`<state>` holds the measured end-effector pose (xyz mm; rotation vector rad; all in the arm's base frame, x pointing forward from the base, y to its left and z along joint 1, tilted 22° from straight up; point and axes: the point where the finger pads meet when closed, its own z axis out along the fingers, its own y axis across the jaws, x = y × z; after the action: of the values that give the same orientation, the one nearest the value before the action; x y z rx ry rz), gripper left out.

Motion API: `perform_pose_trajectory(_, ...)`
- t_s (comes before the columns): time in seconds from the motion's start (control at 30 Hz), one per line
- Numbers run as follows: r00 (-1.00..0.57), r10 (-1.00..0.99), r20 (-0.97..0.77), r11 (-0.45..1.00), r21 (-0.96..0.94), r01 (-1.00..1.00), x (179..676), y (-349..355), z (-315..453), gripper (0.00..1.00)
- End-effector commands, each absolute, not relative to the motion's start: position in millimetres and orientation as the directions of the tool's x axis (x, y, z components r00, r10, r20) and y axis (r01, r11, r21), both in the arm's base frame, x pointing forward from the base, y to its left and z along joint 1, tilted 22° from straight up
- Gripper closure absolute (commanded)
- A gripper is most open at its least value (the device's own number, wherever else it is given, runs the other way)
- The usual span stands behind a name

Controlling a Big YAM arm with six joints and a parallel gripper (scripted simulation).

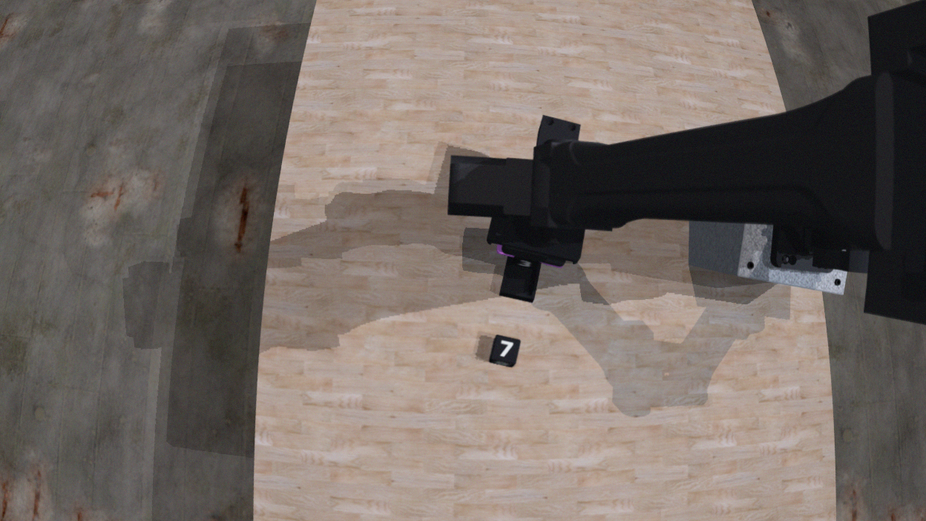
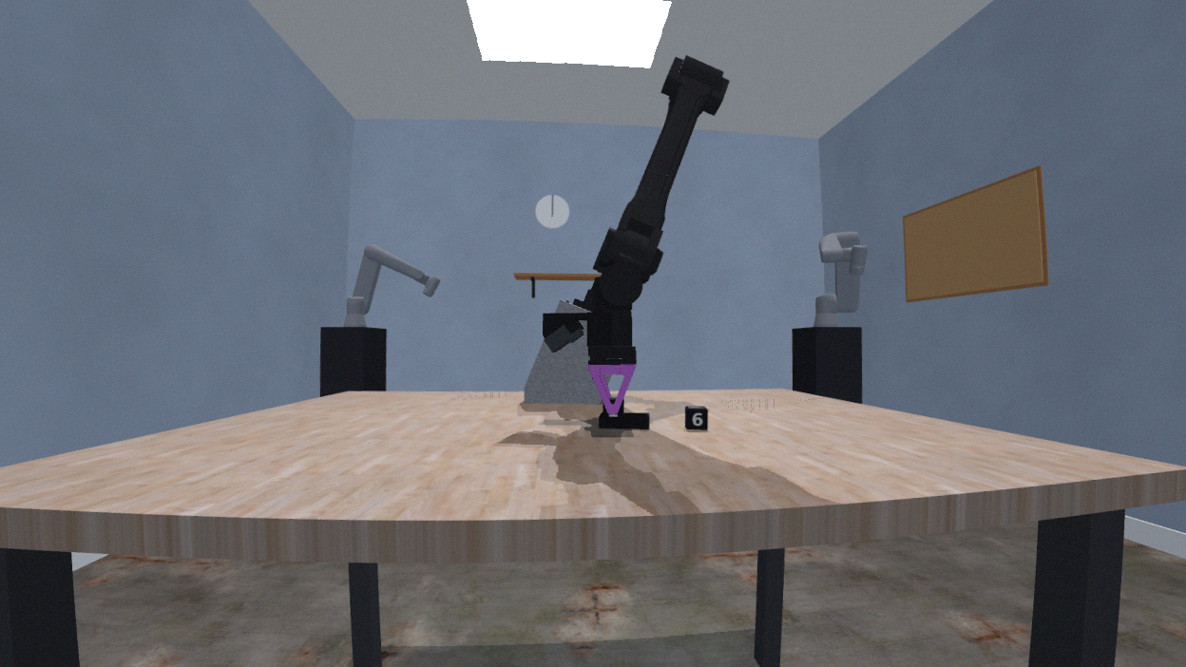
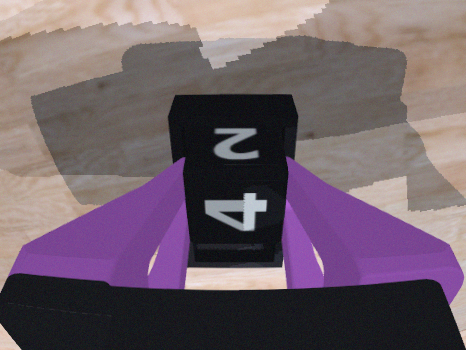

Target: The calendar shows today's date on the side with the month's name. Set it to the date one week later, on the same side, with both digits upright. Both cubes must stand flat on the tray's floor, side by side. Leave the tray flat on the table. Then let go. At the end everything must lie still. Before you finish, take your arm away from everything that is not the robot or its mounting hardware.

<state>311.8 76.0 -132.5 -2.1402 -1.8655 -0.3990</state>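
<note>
1. Jaws pinching a black cube (image 3: pixel 234 175): my purple fingers press on its two sides, and the wrist view shows a white 4 on the face toward me and a 2 on the next face beyond it.

2. From the side, my gripper (image 2: pixel 612 408) points straight down with the fingertips low over the black tray (image 2: pixel 623 421), which lies flat on the wooden bench (image 2: pixel 332 464). I cannot tell whether the held cube touches the tray's floor.

3. From above, my arm (image 1: pixel 680 174) reaches in from the right and covers one end of the tray (image 1: pixel 519 280); the rest of it shows below the wrist.

4. A second black cube (image 1: pixel 503 349) stands alone on the bench, apart from the tray, with a 7 on top. In the side view the same cube (image 2: pixel 697 418) shows a 6 toward the camera, to the right of the tray.

5. The month's name on the tray is not readable in any view.
</note>
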Motion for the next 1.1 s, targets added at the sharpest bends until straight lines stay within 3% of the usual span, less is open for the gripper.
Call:
perform_pose_trajectory(0.0, 0.14, 0.917, 0.374, -0.138, -0.033, 0.99, 308, 78, -136, 0.66)
perform_pose_trajectory(0.3, 0.14, 0.917, 0.374, -0.138, -0.033, 0.99, 308, 78, -136, 0.55)
perform_pose_trajectory(1.07, 0.137, 0.916, 0.377, -0.142, -0.015, 0.99, 312, 62, -107, 0.55)
